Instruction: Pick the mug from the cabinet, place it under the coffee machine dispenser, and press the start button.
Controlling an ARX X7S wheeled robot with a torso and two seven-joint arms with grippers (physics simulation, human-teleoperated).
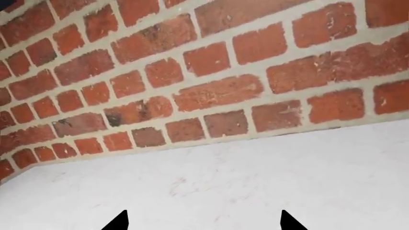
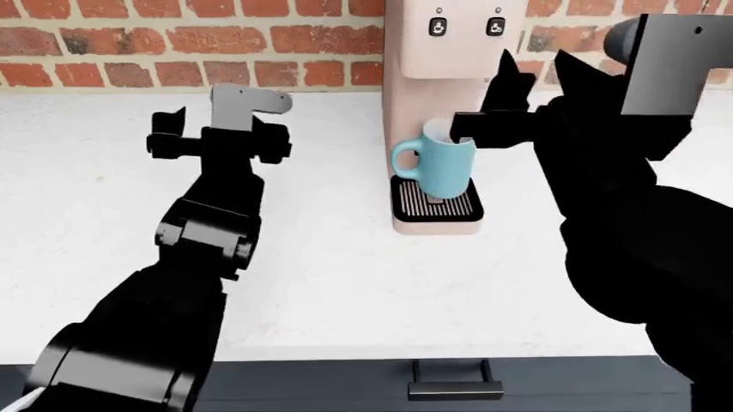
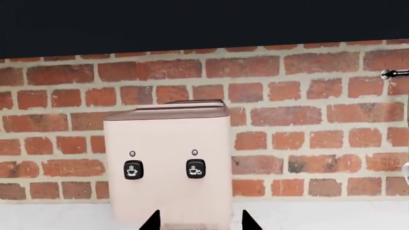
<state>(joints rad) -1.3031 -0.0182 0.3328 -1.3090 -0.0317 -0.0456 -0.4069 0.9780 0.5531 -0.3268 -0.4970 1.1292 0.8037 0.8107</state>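
The teal-blue mug [image 2: 441, 167] stands upright on the black drip tray [image 2: 403, 199], under the overhanging dispenser block of the pink-beige coffee machine [image 2: 452, 51]. Its handle points left. My right gripper [image 2: 487, 96] is open and empty, just right of the mug's rim and in front of the machine. In the right wrist view its tips [image 3: 200, 221] straddle the lower front of the machine [image 3: 167, 143], below two black cup buttons [image 3: 133, 169] [image 3: 195, 169]; the mug is hidden there. My left gripper [image 2: 218, 137] is open and empty over the counter, far left of the machine; it also shows in the left wrist view [image 1: 203, 220].
The white counter [image 2: 332, 275] runs back to a red brick wall [image 2: 172, 39]. A dark drawer handle [image 2: 455, 382] sits below the counter's front edge. A metal fixture [image 3: 396, 74] sticks out of the wall to the right of the machine.
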